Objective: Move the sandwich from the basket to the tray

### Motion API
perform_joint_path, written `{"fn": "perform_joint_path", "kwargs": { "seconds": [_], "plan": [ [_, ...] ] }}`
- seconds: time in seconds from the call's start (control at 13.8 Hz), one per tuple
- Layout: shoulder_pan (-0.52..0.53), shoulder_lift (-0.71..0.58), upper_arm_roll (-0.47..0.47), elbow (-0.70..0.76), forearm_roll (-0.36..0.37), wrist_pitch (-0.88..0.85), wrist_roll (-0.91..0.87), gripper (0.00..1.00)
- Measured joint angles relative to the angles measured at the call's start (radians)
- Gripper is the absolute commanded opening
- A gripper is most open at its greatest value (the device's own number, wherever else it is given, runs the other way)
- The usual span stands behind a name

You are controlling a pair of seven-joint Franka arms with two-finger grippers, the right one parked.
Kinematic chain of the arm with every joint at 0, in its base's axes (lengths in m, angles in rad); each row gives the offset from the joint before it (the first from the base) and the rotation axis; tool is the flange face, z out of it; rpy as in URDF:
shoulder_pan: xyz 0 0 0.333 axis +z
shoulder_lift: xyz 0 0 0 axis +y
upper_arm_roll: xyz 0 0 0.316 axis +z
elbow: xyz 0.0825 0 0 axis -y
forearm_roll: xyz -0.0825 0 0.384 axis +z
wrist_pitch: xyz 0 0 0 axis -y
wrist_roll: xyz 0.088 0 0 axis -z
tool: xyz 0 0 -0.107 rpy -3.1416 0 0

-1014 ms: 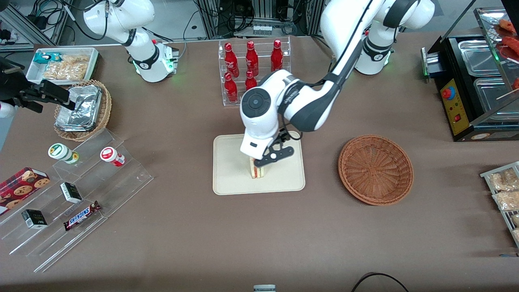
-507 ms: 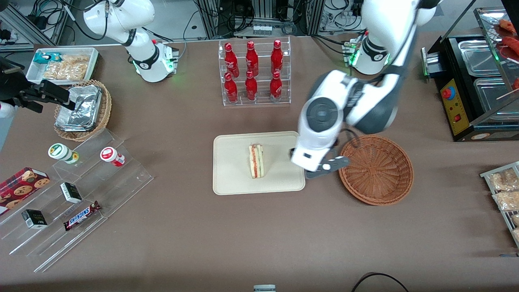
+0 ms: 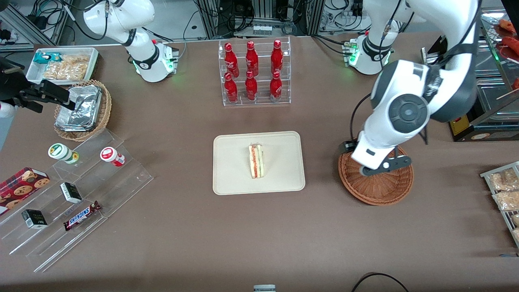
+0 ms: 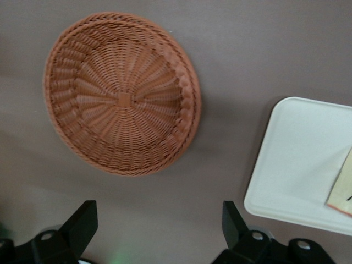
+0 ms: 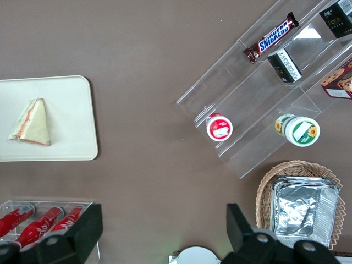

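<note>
The sandwich (image 3: 256,161) lies on the tray (image 3: 231,178), about in its middle, standing on one edge so that the red and green filling shows along its top. It is well apart from the pincer (image 3: 383,165), off toward the parked arm's end of the table (image 3: 259,239), and nothing touches it. Standing on one edge it looks steady, so I judge the placing itself done.

The tray sits between the sandwich's old home and the parked arm's end, its nearest rim well clear of the pincer; the left wrist view catches two rounded corners of the tray (image 4: 297,159) and a sliver of the sandwich (image 4: 342,192) at the edge.

The basket (image 3: 377,190) is directly under the pincer, and it holds nothing: the wrist view shows its woven floor (image 4: 124,99) bare from rim to rim. The pincer (image 4: 159,231) hangs above it, clear of the weave, with its fingers (image 4: 82,223) spread wide and gripping nothing. Open and unladen like this, it is likely on its way out of the work area, not reaching for anything, since the basket offers nothing more to take.

Farther from the front camera than the tray, a clear rack of red bottles (image 3: 253,71) stands well away from the pincer and plays no part.
</note>
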Motion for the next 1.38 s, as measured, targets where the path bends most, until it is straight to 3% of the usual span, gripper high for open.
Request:
{"fn": "perform_joint_path", "kwargs": {
  "seconds": [0.72, 1.09, 1.38],
  "plan": [
    [0.268, -0.193, -0.097, -0.016, 0.001, -0.246, 0.285, 1.00],
    [0.396, -0.278, -0.138, -0.017, 0.002, -0.290, 0.432, 1.00],
    [0.430, -0.295, -0.139, -0.017, 0.027, -0.253, 0.454, 1.00]
  ]
}}
